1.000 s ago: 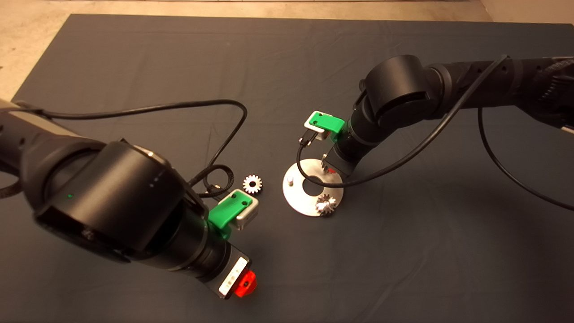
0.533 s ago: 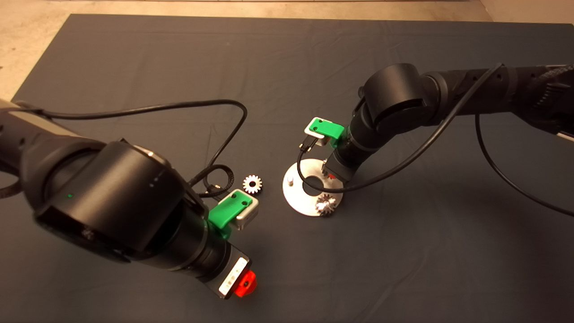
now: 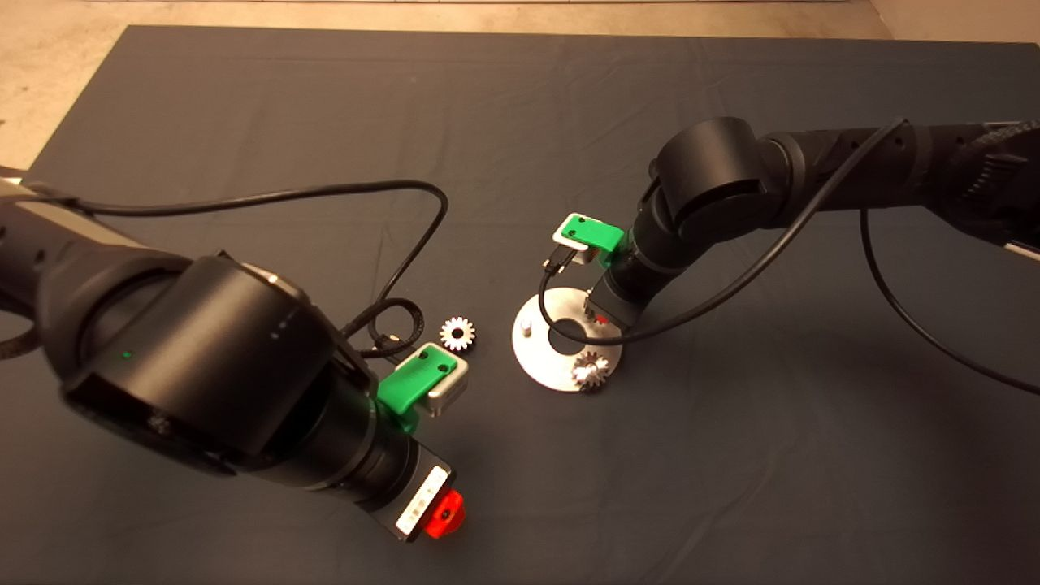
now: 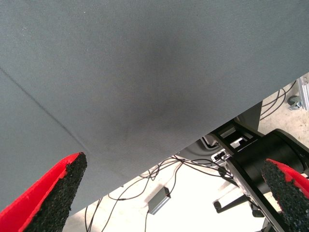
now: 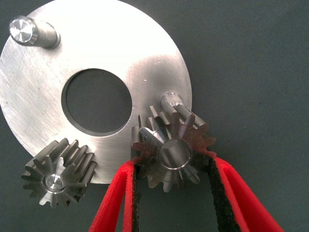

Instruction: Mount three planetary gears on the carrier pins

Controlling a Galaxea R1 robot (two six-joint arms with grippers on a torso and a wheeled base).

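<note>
The round shiny disc (image 5: 101, 53) lies on the mat, also seen in the head view as the disc (image 3: 543, 357). One planetary gear (image 5: 58, 176) sits on a carrier pin at the disc's edge. My right gripper (image 5: 173, 162) is shut on a second gear (image 5: 174, 150), held tilted right beside a bare pin (image 5: 170, 100) whose foot shows past the gear's teeth. Another pin (image 5: 24, 30) stands bare. The third gear (image 3: 457, 333) lies loose on the mat left of the disc. My left gripper (image 4: 175, 163) hangs open and holds nothing, low near the mat's front, well left of the disc.
The dark mat (image 3: 520, 122) stretches wide behind both arms. Black cables (image 3: 406, 244) loop over the mat close to the loose gear, and one (image 3: 561, 325) crosses above the disc. Beyond the mat's edge the left wrist view shows floor, cables and a black base (image 4: 260, 154).
My right gripper has come down slightly over the disc with its gear, closer to the bare pin. The left arm, the loose gear and the seated gear have not moved.
</note>
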